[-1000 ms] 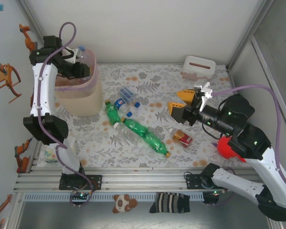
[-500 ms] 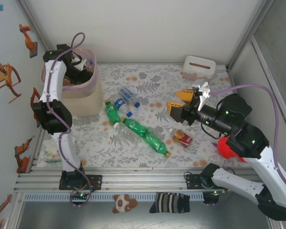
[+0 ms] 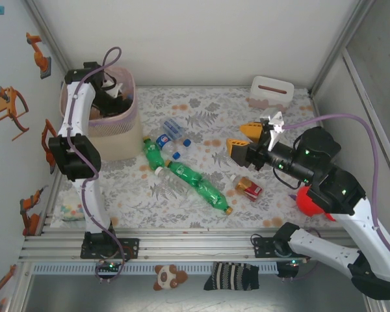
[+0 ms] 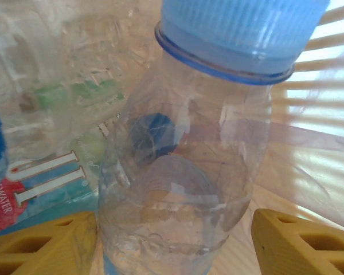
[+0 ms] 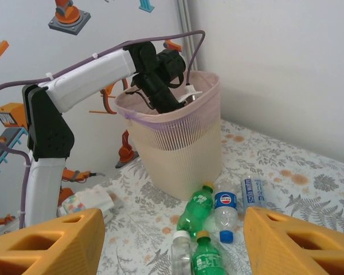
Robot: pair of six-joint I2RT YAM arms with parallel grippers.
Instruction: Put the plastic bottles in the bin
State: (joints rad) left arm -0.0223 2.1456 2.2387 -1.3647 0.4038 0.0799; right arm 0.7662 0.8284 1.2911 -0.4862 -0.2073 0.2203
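The table cover is pale grey-white, printed with grey fern leaves and scattered orange blotches. At ten o'clock, the bin is beige with finely ribbed sides, and a translucent pink liner lies over its rim. Near the centre are three green bottles with yellowish caps. Beside them is a clear bottle with a blue, red and white label. At four o'clock is a red-labelled bottle, and at one o'clock a white box. The left arm and right arm are white with black joints and purple cables. The left gripper and right gripper have orange-yellow fingers. In the left wrist view, a blue-capped bottle is colourless, its cap ribbed and light blue.
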